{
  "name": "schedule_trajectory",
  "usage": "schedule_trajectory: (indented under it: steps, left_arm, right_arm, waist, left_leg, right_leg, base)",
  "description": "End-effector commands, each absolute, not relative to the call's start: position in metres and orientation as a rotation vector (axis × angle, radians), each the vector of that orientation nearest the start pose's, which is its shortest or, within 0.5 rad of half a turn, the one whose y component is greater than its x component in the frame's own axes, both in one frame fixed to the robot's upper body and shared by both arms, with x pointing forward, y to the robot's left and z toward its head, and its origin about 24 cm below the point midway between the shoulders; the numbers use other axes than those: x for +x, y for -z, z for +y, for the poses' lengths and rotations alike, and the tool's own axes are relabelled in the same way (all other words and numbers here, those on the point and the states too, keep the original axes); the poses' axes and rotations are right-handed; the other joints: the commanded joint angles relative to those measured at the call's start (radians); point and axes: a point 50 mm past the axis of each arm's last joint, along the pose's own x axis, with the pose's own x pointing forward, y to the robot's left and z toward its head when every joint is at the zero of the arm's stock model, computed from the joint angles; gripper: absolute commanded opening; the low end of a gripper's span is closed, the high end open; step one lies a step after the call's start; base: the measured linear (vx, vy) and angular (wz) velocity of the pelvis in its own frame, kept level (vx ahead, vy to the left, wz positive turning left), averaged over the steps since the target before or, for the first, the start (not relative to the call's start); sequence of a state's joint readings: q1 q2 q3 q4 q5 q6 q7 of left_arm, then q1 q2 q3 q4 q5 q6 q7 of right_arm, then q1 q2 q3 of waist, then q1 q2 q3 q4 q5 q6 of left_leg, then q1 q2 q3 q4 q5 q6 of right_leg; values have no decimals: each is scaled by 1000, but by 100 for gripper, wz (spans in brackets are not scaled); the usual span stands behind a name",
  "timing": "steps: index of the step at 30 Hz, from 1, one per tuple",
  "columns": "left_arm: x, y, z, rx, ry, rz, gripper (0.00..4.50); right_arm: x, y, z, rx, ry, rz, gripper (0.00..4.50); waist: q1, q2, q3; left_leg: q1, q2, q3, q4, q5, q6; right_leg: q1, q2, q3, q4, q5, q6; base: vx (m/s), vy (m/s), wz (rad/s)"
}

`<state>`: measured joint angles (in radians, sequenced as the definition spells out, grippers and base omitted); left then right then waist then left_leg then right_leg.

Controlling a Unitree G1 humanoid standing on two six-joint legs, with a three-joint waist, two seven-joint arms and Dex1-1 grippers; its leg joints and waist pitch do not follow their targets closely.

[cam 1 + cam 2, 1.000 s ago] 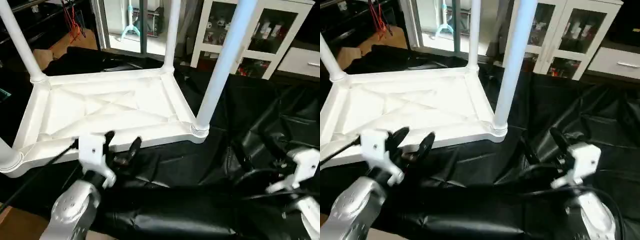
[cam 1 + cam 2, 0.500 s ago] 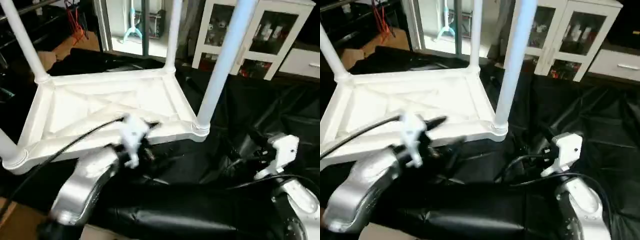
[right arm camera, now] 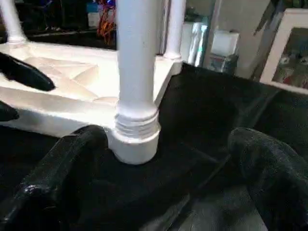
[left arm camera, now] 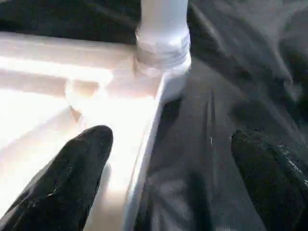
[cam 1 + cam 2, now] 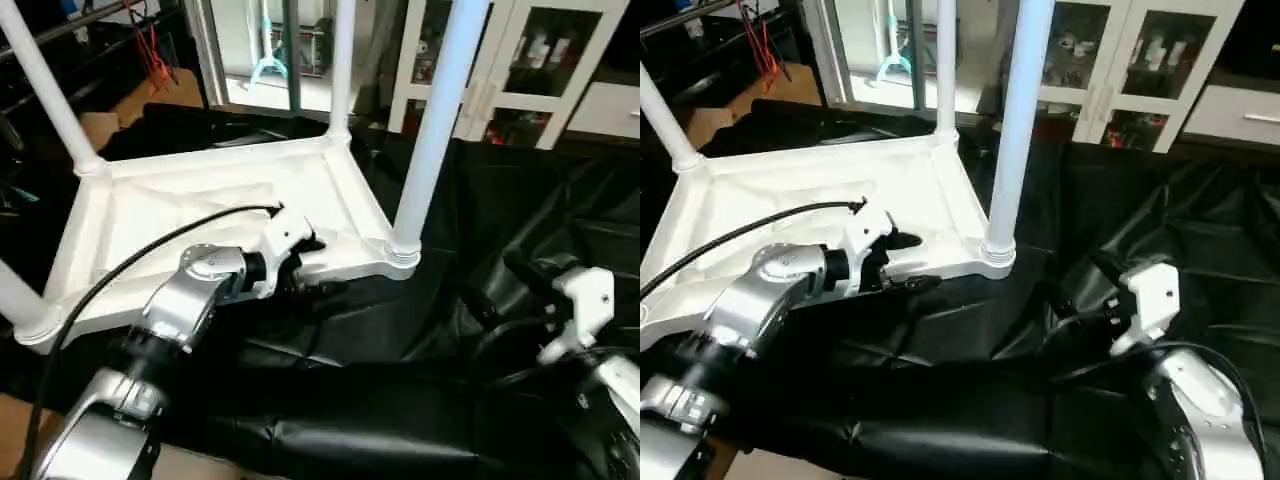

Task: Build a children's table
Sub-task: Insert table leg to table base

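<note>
Looking down from the head camera, I see the children's table point(image 5: 215, 215) lying upside down on a black sheet point(image 5: 480, 200), its X-ribbed underside facing up and a white leg standing upright in each corner socket. The near-right leg point(image 5: 432, 120) rises from the corner at about 3 o'clock of the tabletop, the far-right leg point(image 5: 341, 70) at 1 o'clock, the far-left leg point(image 5: 45, 90) at 10 o'clock, and the near-left leg point(image 5: 18, 300) at 8 o'clock. My left pincer point(image 5: 312, 268) sits at the near long rim of the tabletop, just left of the near-right corner socket; in the left wrist view its two black fingers point(image 4: 72, 178) stand wide apart, one over the white underside and the other over the black sheet, so the rim runs between them, with nothing clamped. My right pincer point(image 5: 1080, 285) hangs over the black sheet at about 4 o'clock from the table, near the same corner but apart from it; in the right wrist view its fingers point(image 3: 62, 187) are spread wide, framing the base of the near-right leg without touching it. Beyond the table, at 12 to 2 o'clock, stands a white cabinet with glass doors point(image 5: 530, 60).
</note>
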<state>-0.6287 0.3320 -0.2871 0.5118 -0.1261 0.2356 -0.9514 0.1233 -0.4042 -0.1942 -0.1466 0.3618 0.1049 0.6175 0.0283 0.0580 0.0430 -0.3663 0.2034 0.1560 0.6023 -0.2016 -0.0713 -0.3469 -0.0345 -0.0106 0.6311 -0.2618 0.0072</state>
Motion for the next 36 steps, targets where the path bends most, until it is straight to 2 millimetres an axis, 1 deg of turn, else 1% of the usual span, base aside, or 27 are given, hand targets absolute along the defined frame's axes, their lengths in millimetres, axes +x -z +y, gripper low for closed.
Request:
schedule_trajectory:
  steps: [1, 2, 4, 5, 6, 7, 9, 10, 12, 14, 15, 16, 17, 18, 20, 21, 23, 26, 27, 30, 31, 32, 33, 34, 35, 36]
  left_arm:
    - [336, -72, 117, 320, 1142, 358, 444]
    - [339, -70, 120, 334, 1134, 365, 444]
    - [344, -70, 124, 355, 1109, 365, 444]
    - [346, -70, 125, 360, 1101, 363, 444]
    - [349, -69, 126, 368, 1095, 367, 444]
    - [349, -69, 127, 369, 1096, 369, 444]
    - [351, -68, 127, 372, 1095, 372, 444]
    - [351, -67, 127, 378, 1093, 376, 418]
    - [352, -65, 127, 387, 1094, 381, 418]
    - [352, -64, 125, 393, 1112, 386, 397]
    - [352, -63, 125, 394, 1114, 387, 385]
    - [352, -63, 125, 394, 1114, 387, 377]
    - [352, -62, 125, 394, 1117, 388, 377]
    - [354, -61, 124, 413, 1113, 387, 374]
    - [355, -60, 124, 420, 1109, 388, 366]
    - [356, -60, 124, 427, 1099, 389, 339]
    - [358, -59, 125, 440, 1086, 393, 334]
    - [358, -57, 127, 457, 1088, 413, 323]
    - [357, -56, 128, 471, 1089, 425, 294]
    - [357, -53, 130, 480, 1086, 442, 282]
    - [357, -52, 132, 483, 1085, 449, 267]
    - [357, -52, 132, 483, 1084, 449, 267]
    - [357, -51, 134, 486, 1083, 457, 243]
    - [357, -50, 135, 488, 1083, 462, 238]
    - [357, -50, 137, 489, 1084, 466, 238]
    - [356, -49, 138, 487, 1087, 474, 219]
  right_arm:
    - [219, -79, -235, -61, -464, 13, 450]
    - [218, -80, -236, -62, -464, 14, 450]
    - [216, -81, -236, -63, -461, 14, 450]
    - [215, -82, -237, -64, -460, 14, 450]
    - [214, -82, -237, -64, -459, 16, 450]
    - [214, -82, -237, -65, -459, 16, 450]
    - [213, -82, -237, -65, -461, 19, 450]
    - [213, -82, -236, -66, -464, 20, 450]
    - [213, -82, -235, -67, -467, 22, 450]
    - [213, -83, -234, -68, -471, 23, 450]
    - [214, -83, -234, -69, -472, 23, 450]
    - [214, -83, -234, -69, -472, 23, 450]
    - [214, -83, -234, -69, -472, 23, 450]
    - [214, -84, -234, -69, -474, 23, 450]
    - [214, -84, -234, -70, -475, 23, 450]
    - [215, -85, -234, -71, -475, 22, 450]
    - [215, -85, -234, -71, -476, 21, 450]
    - [215, -85, -233, -71, -480, 20, 450]
    - [215, -85, -232, -72, -482, 20, 450]
    - [215, -84, -231, -73, -485, 21, 450]
    - [215, -84, -232, -73, -487, 22, 450]
    - [215, -84, -232, -73, -487, 22, 450]
    - [215, -84, -231, -73, -488, 22, 450]
    - [216, -85, -230, -72, -489, 22, 450]
    - [216, -85, -230, -72, -490, 21, 450]
    - [216, -85, -230, -71, -491, 20, 450]
  waist:
    - [-7, -6, -53]
    - [-7, -6, -53]
    - [-7, 1, -49]
    - [-8, 0, -48]
    - [-9, 2, -48]
    - [-9, 2, -48]
    - [-12, 3, -47]
    - [-12, 2, -46]
    - [-16, 2, -46]
    - [-20, -1, -47]
    - [-20, 1, -47]
    - [-24, 0, -45]
    - [-24, 0, -45]
    - [-29, 0, -45]
    - [-31, 0, -45]
    - [-31, -1, -44]
    - [-32, -2, -43]
    - [-34, -1, -46]
    - [-34, -1, -46]
    - [-37, -1, -46]
    - [-37, -1, -45]
    - [-38, -1, -45]
    - [-38, -5, -45]
    - [-39, -3, -44]
    - [-39, -3, -44]
    - [-40, -2, -42]
  left_leg:
    - [8, 12, -5, -56, -67, 67]
    - [8, 12, -5, -56, -67, 67]
    - [10, 12, -5, -57, -80, 70]
    - [9, 12, -5, -57, -82, 72]
    - [9, 13, -6, -58, -83, 77]
    - [9, 13, -6, -58, -83, 77]
    - [8, 15, -7, -60, -83, 85]
    - [8, 14, -7, -60, -81, 88]
    - [7, 15, -8, -60, -81, 99]
    - [7, 15, -8, -61, -82, 107]
    - [7, 14, -8, -60, -82, 108]
    - [5, 16, -9, -63, -86, 113]
    - [5, 16, -9, -63, -86, 113]
    - [5, 15, -9, -62, -92, 119]
    - [6, 16, -9, -63, -96, 121]
    - [5, 16, -9, -63, -98, 124]
    - [4, 16, -8, -63, -101, 126]
    - [3, 16, -7, -62, -88, 133]
    - [3, 17, -8, -62, -86, 135]
    - [3, 19, -8, -63, -84, 141]
    - [3, 19, -7, -63, -87, 142]
    - [3, 19, -7, -64, -92, 143]
    - [3, 19, -6, -64, -93, 143]
    - [3, 19, -5, -64, -101, 143]
    - [3, 19, -5, -64, -101, 143]
    - [4, 20, -5, -66, -115, 139]
  right_leg:
    - [41, -70, 32, -66, 252, -240]
    - [41, -70, 32, -66, 252, -240]
    - [39, -71, 32, -70, 222, -243]
    - [40, -71, 32, -71, 217, -243]
    - [40, -74, 31, -71, 208, -246]
    - [40, -74, 31, -71, 208, -246]
    - [38, -77, 30, -70, 204, -259]
    - [38, -77, 29, -71, 203, -260]
    - [38, -80, 29, -72, 201, -264]
    - [38, -81, 29, -74, 195, -265]
    - [38, -82, 29, -74, 191, -266]
    - [38, -85, 27, -75, 181, -270]
    - [38, -85, 27, -75, 181, -270]
    - [37, -86, 26, -78, 168, -272]
    - [37, -87, 26, -78, 158, -271]
    - [37, -89, 27, -79, 152, -273]
    - [36, -89, 26, -81, 143, -272]
    - [37, -90, 26, -79, 161, -272]
    - [37, -91, 26, -79, 166, -272]
    - [36, -93, 25, -78, 176, -277]
    - [35, -92, 25, -79, 172, -279]
    - [35, -93, 25, -80, 166, -281]
    - [35, -93, 25, -80, 166, -281]
    - [34, -94, 25, -81, 150, -283]
    - [34, -94, 25, -81, 150, -283]
    - [32, -94, 25, -84, 125, -281]
  base:
    - [0, 0, 0]
    - [0, 0, 0]
    - [0, 0, 0]
    - [0, 0, 0]
    - [0, 0, 0]
    - [0, 0, 0]
    - [0, 0, 0]
    - [0, 0, 0]
    - [0, 0, 0]
    - [0, 0, 0]
    - [0, 0, 0]
    - [0, 0, 0]
    - [0, 0, 0]
    - [0, 0, 0]
    - [0, 0, 0]
    - [0, 0, 0]
    - [0, 0, 0]
    - [0, 0, 0]
    - [0, 0, 0]
    - [0, 0, 0]
    - [0, 0, 0]
    - [0, 0, 0]
    - [0, 0, 0]
    - [0, 0, 0]
    - [0, 0, 0]
    - [0, 0, 0]
